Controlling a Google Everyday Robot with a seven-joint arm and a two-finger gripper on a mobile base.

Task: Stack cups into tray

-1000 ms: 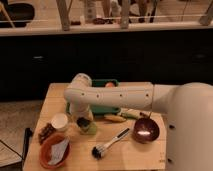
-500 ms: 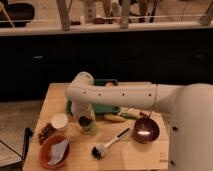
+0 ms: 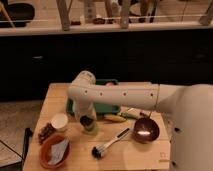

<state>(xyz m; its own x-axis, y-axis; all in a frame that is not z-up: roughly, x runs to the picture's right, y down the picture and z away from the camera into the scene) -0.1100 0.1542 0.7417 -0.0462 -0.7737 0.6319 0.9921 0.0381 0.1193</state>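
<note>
A pale yellowish-green cup stands on the wooden table just in front of the dark green tray. My gripper reaches straight down from the white arm onto the top of this cup, shut at its rim, and hides the cup's mouth. A white cup stands upright to the left of it, apart from the gripper. Most of the tray is covered by my arm.
An orange bowl holding something pale sits at the front left. A shiny brown bowl is on the right, a brush lies in front, a banana lies by the tray, and small dark items lie left.
The arm has shifted only slightly; the gripper stays down on the green cup, which has moved slightly with it.
</note>
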